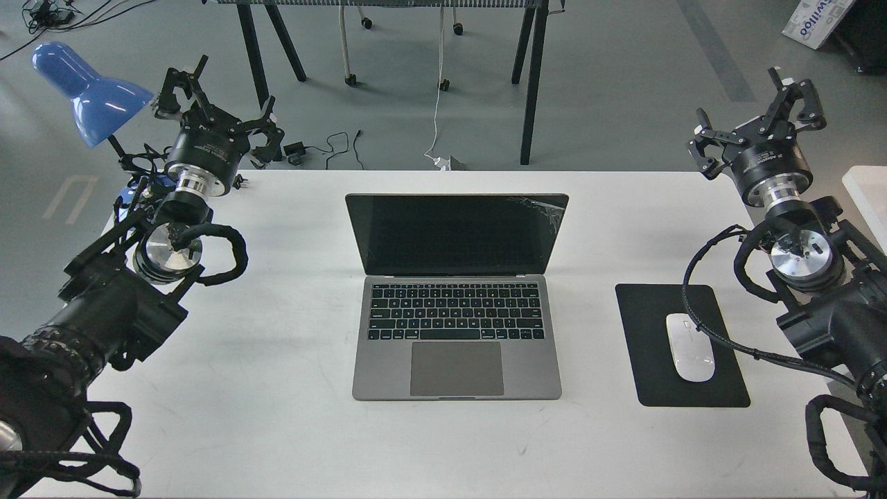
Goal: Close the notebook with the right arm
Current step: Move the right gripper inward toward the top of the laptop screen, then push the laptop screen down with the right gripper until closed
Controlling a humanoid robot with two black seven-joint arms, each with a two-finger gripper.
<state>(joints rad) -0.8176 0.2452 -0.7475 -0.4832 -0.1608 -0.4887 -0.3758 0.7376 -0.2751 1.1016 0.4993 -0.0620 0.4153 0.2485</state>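
Observation:
The notebook (456,298) stands open in the middle of the white table (277,416), its black screen upright and facing me, cracked at the top right corner. Its keyboard and trackpad lie bare. My right arm rises along the table's right edge, and its gripper (755,118) hangs open well to the right of the screen, beyond the table's far corner, holding nothing. Over the far left corner my left gripper (222,104) is likewise open and empty, far from the notebook.
A black mouse pad (648,374) with a white mouse (689,346) lies right of the notebook, beneath my right arm. A blue desk lamp (86,90) stands at the far left. Dark table legs and cables show on the floor behind.

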